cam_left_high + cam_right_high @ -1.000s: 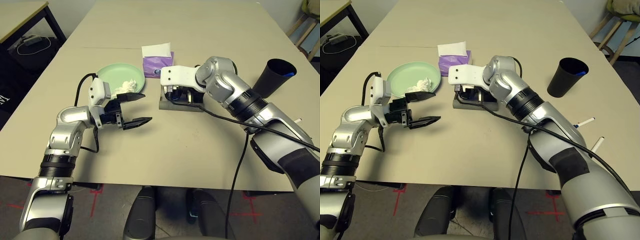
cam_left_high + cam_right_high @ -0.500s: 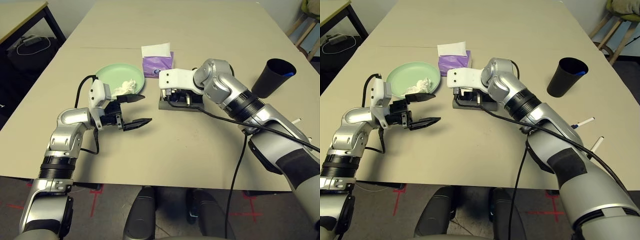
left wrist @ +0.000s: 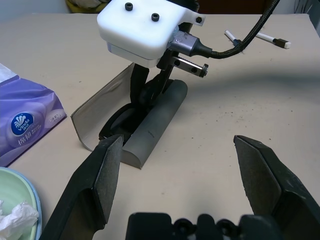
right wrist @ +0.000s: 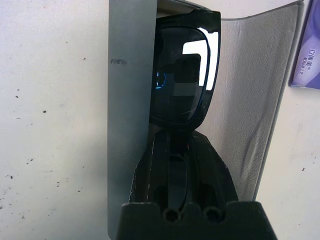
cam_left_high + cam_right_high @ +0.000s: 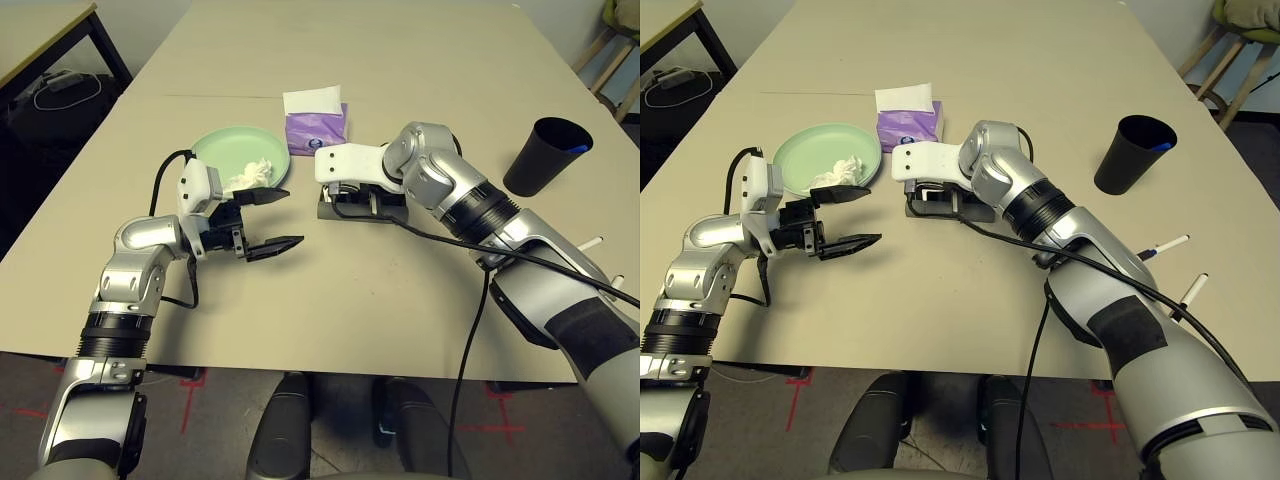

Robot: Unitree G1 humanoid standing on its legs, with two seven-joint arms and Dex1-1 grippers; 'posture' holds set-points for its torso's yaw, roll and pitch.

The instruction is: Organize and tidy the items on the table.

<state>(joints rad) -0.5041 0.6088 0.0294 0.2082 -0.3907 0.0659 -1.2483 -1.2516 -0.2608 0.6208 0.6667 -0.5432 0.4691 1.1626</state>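
Note:
The grey glasses case (image 5: pixel 340 211) lies open at the table's middle, its lid flap (image 4: pixel 245 100) raised. The black sunglasses (image 4: pixel 185 75) rest in its trough. My right gripper (image 4: pixel 175 165) reaches down into the case, shut on the middle of the sunglasses. My left gripper (image 5: pixel 290 215) hovers open just left of the case, nothing between its fingers (image 3: pixel 100 185). Behind it, crumpled white tissue (image 5: pixel 253 172) sits on the mint green plate (image 5: pixel 225 150), and a pale blue rim (image 3: pixel 37 220) shows under that plate. The purple tissue box (image 5: pixel 316 128) stands behind the case.
The black cup (image 5: pixel 545 155) stands at the right with something blue inside. Two white pens (image 5: pixel 1170 243) (image 5: pixel 1193 290) lie near the right edge. A black cable (image 5: pixel 440 235) trails from my right wrist across the table. A smaller tan table (image 5: pixel 40 30) stands at back left.
My right wrist has shifted slightly to the left over the case, still shut. The left arm has stayed put.

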